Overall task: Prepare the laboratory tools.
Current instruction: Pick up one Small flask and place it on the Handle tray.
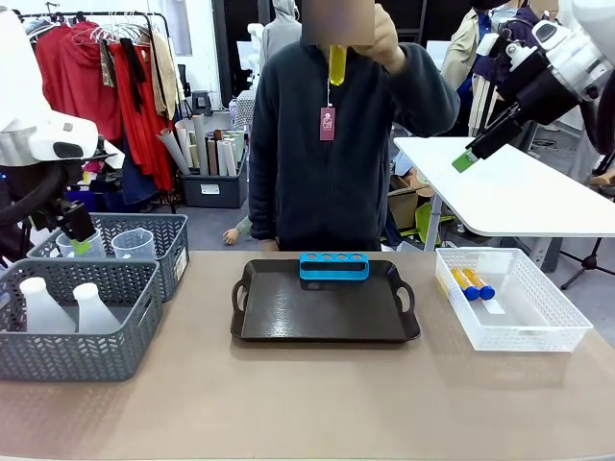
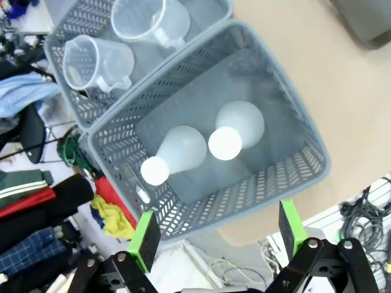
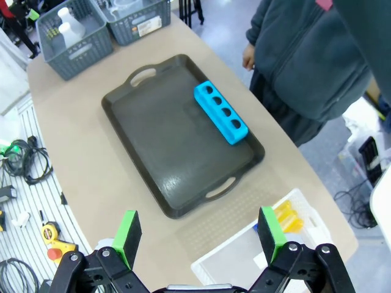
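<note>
**Left arm** [image 1: 43, 139]: white, comes in at the left edge, elbow bent, wrist turned downward.

**Left gripper** [image 1: 81, 242]: black with green pads [image 2: 143, 241], hangs low at the far left and points down toward the surface. Jaws spread wide, nothing between them.

**Right arm** [image 1: 581, 48]: white, comes in at the upper right corner, held high.

**Right gripper** [image 1: 467, 158]: black, slanted down and toward the left, well above the surface. Jaws spread wide and empty, and the wrist view shows both green pads apart.
</note>
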Motion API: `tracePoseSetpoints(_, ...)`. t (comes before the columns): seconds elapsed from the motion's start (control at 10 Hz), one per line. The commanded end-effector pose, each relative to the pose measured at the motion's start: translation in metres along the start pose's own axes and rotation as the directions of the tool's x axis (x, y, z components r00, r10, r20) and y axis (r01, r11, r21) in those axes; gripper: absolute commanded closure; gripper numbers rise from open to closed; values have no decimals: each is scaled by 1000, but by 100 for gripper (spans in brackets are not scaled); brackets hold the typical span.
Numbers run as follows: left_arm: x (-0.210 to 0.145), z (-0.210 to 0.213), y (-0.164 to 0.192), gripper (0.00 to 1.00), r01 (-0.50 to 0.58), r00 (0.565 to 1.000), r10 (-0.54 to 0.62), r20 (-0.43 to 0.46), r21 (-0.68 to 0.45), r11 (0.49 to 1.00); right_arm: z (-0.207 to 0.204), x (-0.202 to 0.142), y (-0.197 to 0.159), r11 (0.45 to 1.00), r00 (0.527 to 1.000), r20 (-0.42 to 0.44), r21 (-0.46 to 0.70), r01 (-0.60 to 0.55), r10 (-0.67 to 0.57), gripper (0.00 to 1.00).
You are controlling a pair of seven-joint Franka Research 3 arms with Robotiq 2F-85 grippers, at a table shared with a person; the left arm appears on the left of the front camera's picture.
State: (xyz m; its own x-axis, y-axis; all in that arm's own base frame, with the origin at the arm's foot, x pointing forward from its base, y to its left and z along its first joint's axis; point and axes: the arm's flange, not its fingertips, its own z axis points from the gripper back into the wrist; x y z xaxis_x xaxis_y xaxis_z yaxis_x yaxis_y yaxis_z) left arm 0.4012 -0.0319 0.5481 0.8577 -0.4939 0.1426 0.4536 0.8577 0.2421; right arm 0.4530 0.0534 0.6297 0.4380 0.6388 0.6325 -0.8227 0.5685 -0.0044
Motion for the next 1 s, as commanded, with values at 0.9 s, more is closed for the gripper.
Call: tracePoseSetpoints(0.9,-10,-126,99,0,-288,955,276,-109,-120,950,0,0,0,1000,1000,10,10,-1,1,0)
